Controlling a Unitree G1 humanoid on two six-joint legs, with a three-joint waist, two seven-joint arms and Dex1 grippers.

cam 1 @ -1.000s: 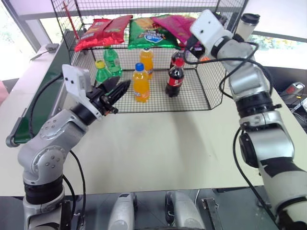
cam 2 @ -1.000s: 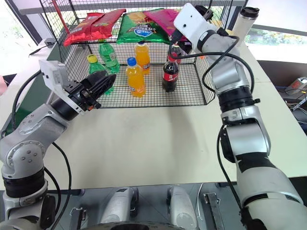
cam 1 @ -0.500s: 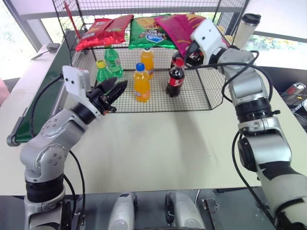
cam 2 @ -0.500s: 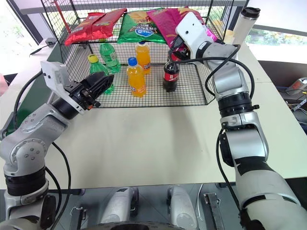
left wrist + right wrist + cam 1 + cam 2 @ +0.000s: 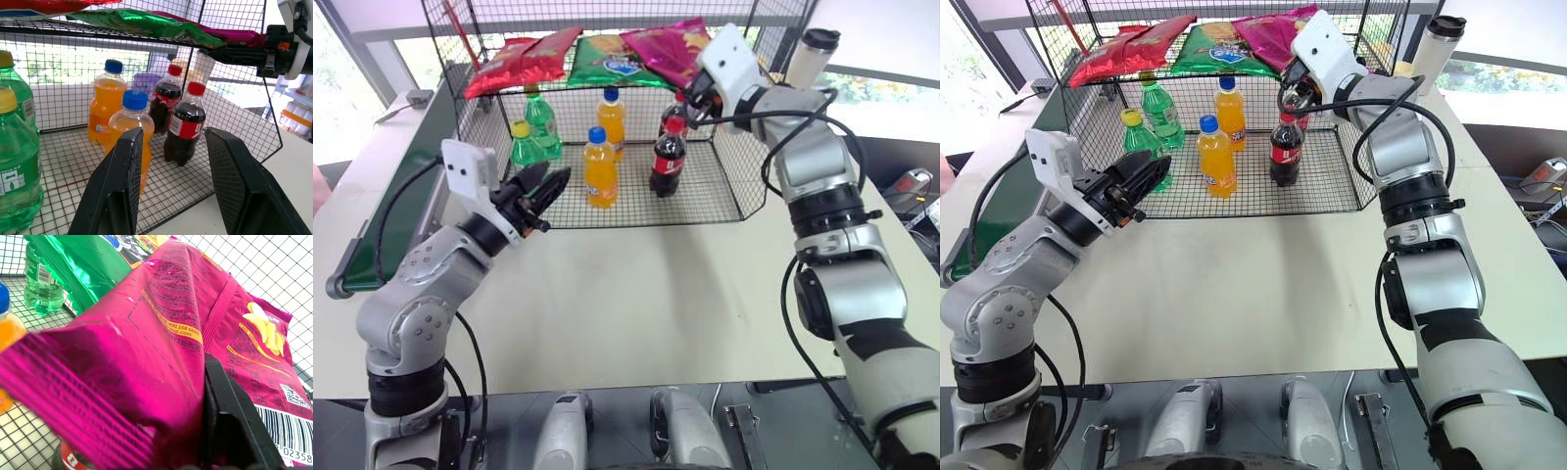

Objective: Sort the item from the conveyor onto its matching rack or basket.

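Between right gripper (image 5: pixel 1285 95) jaws, pink bag (image 5: pixel 668 46)

I have the right arm stretched far forward and up, elbow bent, its white wrist housing tilted toward the left. The right gripper (image 5: pixel 1285 98) points roughly level and to the left; in the right wrist view one black finger (image 5: pixel 230 416) presses against pink foil, so its jaws are clamped on the magenta bag (image 5: pixel 161 357). My left arm sits lower and closer in, forearm angled forward and to the right. The left gripper (image 5: pixel 543 186) aims slightly upward, its two black fingers (image 5: pixel 120 181) parted with a clear gap between them, holding nothing.
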